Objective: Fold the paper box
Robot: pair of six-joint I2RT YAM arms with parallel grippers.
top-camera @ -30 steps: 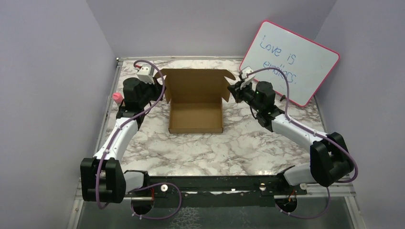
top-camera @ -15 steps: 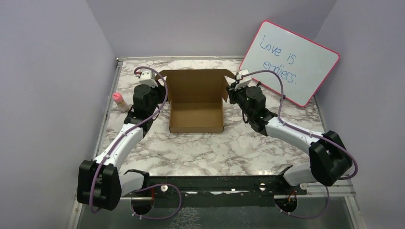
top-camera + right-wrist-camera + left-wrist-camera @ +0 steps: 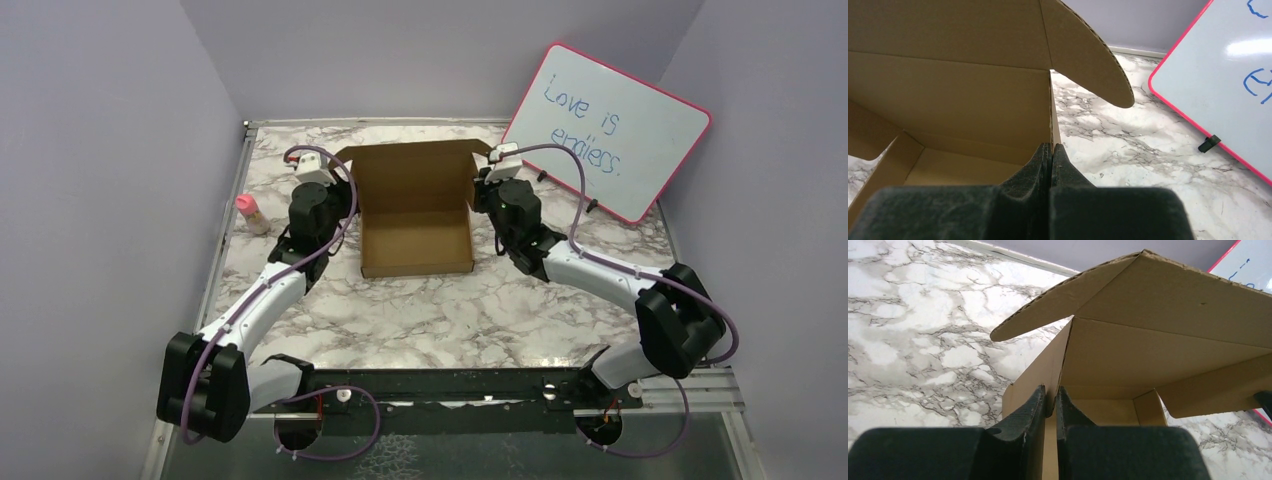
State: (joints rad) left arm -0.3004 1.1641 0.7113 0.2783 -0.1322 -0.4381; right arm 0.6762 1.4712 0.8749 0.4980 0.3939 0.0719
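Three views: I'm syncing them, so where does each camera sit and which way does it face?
Top external: above and behind, looking down on left arm, right arm, paper box and whiteboard.
Left wrist: low, facing the left fingers pinching the lid's left side flap.
Right wrist: low, facing the right fingers pinching the lid's right side flap.
All share the box.

Both arms (image 3: 600, 270) have white links (image 3: 262, 295) and black joints (image 3: 205, 375). Purple cables (image 3: 582, 185) loop along them. The fingers (image 3: 1023, 410) are black, finely textured.

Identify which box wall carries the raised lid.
The far wall of the paper box; the left gripper and right gripper pinch the lid's side flaps, and the near wall is bare.
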